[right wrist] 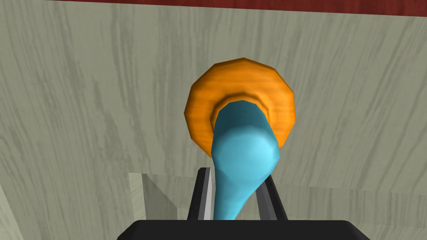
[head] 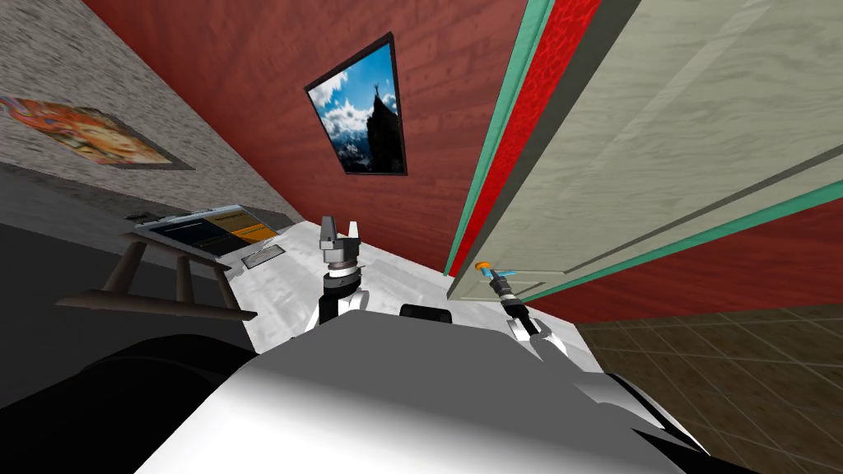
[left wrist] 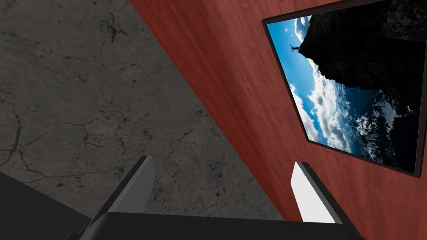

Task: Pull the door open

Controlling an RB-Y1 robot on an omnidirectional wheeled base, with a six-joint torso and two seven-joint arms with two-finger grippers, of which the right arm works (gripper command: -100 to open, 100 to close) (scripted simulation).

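Observation:
A pale grey-green panelled door in a teal frame stands ajar from a red wall. Its light blue lever handle sits on an orange round plate. My right gripper is shut on the blue handle, one finger pressing each side of it. In the head view that gripper meets the handle at the door's lower edge. My left gripper is raised in front of me, well left of the door, and its fingers stand open with nothing between them.
A framed sky picture hangs on the red wall left of the door. A wooden table with a flat board stands at the left. White floor lies ahead, a brown tiled wall at the right.

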